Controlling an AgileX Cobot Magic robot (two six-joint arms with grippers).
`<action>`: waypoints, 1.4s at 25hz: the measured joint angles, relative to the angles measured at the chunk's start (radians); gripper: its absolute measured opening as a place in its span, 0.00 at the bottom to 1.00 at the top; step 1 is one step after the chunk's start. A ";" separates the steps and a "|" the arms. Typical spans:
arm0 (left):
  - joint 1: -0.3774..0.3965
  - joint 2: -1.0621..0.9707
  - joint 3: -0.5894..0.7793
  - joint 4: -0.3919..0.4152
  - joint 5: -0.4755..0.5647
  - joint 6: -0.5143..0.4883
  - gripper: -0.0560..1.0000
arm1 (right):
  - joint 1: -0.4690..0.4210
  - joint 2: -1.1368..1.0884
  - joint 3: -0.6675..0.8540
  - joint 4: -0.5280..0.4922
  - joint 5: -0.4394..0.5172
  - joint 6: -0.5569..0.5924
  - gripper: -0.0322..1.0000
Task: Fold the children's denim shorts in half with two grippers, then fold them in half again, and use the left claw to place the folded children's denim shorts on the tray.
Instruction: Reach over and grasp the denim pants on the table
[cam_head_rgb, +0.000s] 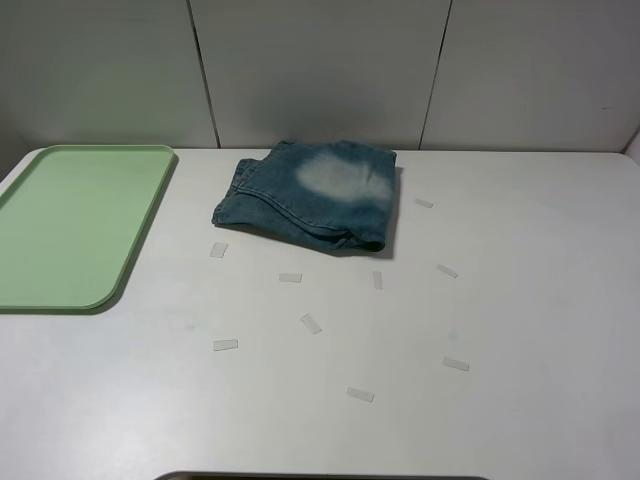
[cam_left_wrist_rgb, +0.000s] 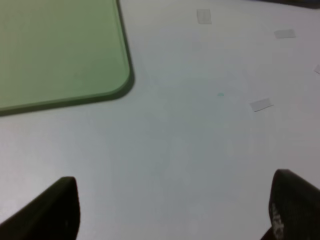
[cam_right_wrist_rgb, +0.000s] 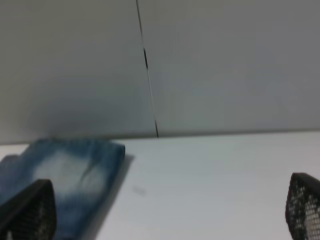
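The children's denim shorts (cam_head_rgb: 315, 195) lie folded in a compact bundle at the back middle of the white table, a faded pale patch on top. They also show in the right wrist view (cam_right_wrist_rgb: 65, 180). The green tray (cam_head_rgb: 75, 225) lies flat at the left, with nothing on it; its corner shows in the left wrist view (cam_left_wrist_rgb: 60, 50). Neither arm shows in the exterior high view. My left gripper (cam_left_wrist_rgb: 172, 210) is open over bare table near the tray's corner. My right gripper (cam_right_wrist_rgb: 170, 210) is open, well back from the shorts, facing the wall.
Several small pale tape strips (cam_head_rgb: 311, 323) are stuck on the table in front of the shorts; some show in the left wrist view (cam_left_wrist_rgb: 260, 104). A grey panelled wall (cam_head_rgb: 320, 70) stands right behind the table's far edge.
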 joint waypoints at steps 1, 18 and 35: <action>0.000 0.000 0.000 0.000 0.000 0.000 0.77 | 0.000 -0.031 0.000 0.000 0.041 0.000 0.70; 0.000 0.000 0.000 0.001 -0.001 0.000 0.77 | 0.000 -0.321 0.006 -0.164 0.507 0.000 0.70; 0.000 0.000 0.000 0.001 -0.001 0.000 0.77 | 0.000 -0.321 0.099 -0.061 0.506 -0.044 0.70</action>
